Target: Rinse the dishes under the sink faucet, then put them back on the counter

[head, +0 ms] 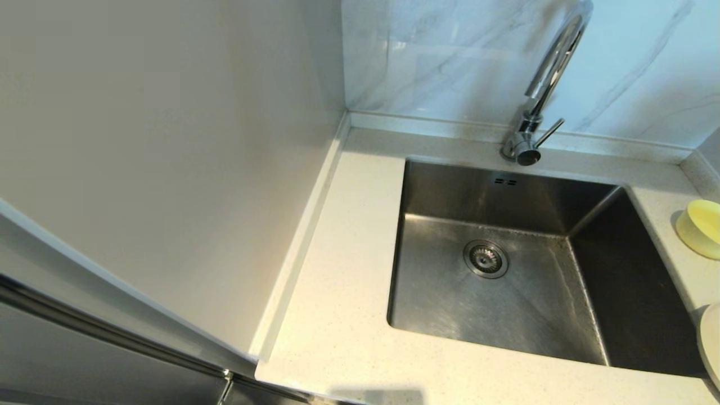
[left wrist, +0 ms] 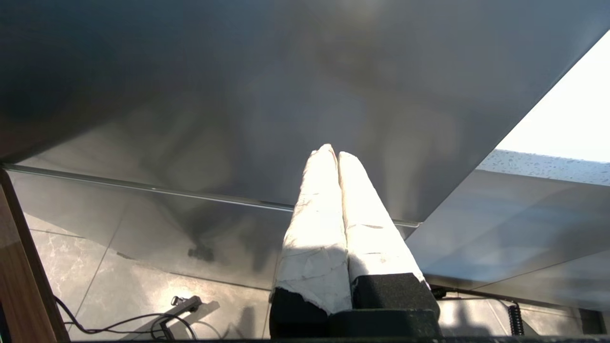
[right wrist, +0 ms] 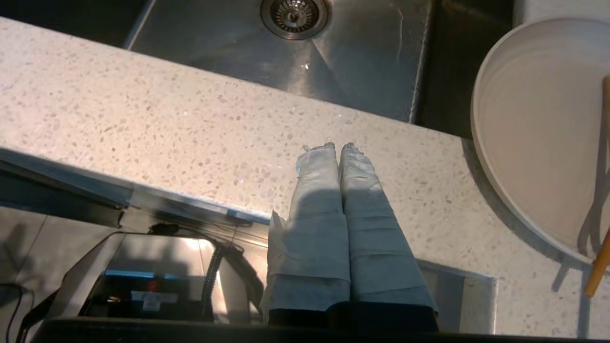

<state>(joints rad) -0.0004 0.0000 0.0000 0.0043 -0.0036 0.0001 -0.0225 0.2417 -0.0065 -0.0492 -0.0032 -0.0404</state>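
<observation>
Right fingers (right wrist: 324, 164) near plate (right wrist: 529, 133)

Sink (head: 523, 264): you have it set in the counter (head: 343, 270).
Faucet (head: 540, 95): far side.
Bowl (head: 700, 228): right, on counter.
Plate (head: 710, 343): right, nearer.

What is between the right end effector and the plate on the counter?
Only bare speckled counter. In the right wrist view, the shut right end effector hangs over the counter's front part, and the plate sits apart from it beside the sink.

Both hands (left (left wrist: 332, 152), right (right wrist: 333, 146)) closed.
</observation>
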